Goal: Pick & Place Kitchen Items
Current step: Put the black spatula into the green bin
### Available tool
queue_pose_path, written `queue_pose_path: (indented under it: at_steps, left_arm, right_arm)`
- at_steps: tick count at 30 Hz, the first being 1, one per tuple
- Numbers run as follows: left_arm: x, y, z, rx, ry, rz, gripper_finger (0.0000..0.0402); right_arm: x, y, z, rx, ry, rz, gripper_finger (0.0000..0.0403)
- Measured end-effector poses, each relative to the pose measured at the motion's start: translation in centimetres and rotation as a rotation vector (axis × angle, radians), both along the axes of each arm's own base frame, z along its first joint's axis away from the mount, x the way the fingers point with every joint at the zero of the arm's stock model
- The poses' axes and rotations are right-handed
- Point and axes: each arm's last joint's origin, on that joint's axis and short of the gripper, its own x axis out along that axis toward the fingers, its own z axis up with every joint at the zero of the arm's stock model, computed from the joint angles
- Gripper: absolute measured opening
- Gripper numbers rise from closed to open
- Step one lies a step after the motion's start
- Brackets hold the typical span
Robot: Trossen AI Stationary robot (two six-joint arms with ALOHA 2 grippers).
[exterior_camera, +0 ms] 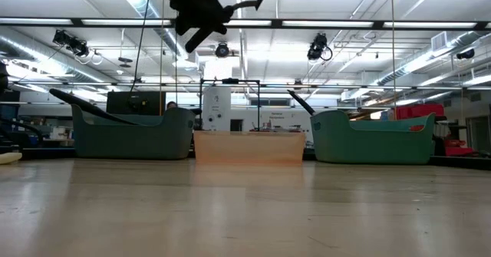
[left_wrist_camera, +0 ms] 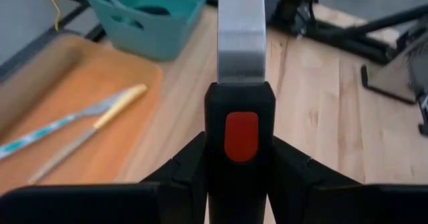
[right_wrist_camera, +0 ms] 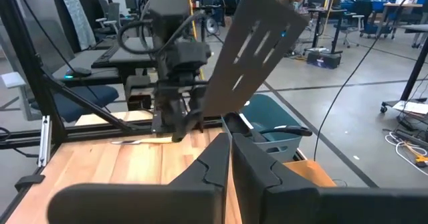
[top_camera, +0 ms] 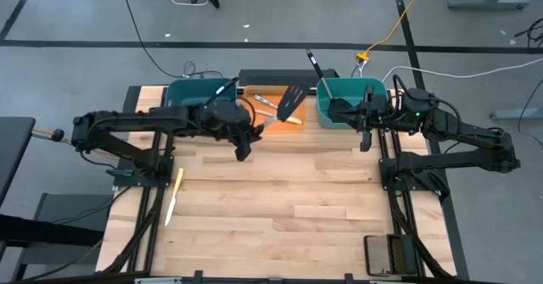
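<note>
- Tabletop [top_camera: 280, 199]: mostly bare wood; the bins sat along the far edge.
- Left teal bin [top_camera: 188, 93] and right teal bin [top_camera: 344, 97], with the orange tray [top_camera: 273, 104] between them. A dark utensil handle stuck out of each teal bin in the low view, so some items appeared to be sorted already.
- Left gripper [top_camera: 246, 140]: raised above the tabletop just in front of the orange tray, pinching the black handle of a slotted spatula [top_camera: 291, 100]. The spatula's blade hung over the tray, off the surface. Judged: transport step in hand, not yet placed.
- Right gripper [top_camera: 366, 131]: waited beside the right teal bin, fingers pressed together, holding nothing that could be seen.
- Ladle [top_camera: 338, 108]: lay inside the right teal bin, long handle poking out over the far rim. Counted as done.
- Two slim knives [left_wrist_camera: 73, 127]: lay on the orange tray, one yellow-handled. Whether that was their final place could not be told.
- Yellow-handled knife [top_camera: 174, 196]: lay alone on the tabletop near the left arm's base, well apart from the bins. Judged still to be picked.
</note>
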Motion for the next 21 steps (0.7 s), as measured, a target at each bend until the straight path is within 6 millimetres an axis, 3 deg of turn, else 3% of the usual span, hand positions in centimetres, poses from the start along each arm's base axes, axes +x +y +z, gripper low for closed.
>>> queue_pose_path:
  at_steps: [11,21]
  left_arm:
    - [-0.1,2.0,2.8,0.048,-0.076,0.049,0.0118]
    - [-0.1,2.2,3.5,0.054,-0.106,0.059,0.0118]
  right_arm:
    - [0.2,0.0,-0.1,-0.010,0.009,0.000,0.0027]
    - [2.4,-0.5,-1.3,0.020,0.083,-0.002,0.0027]
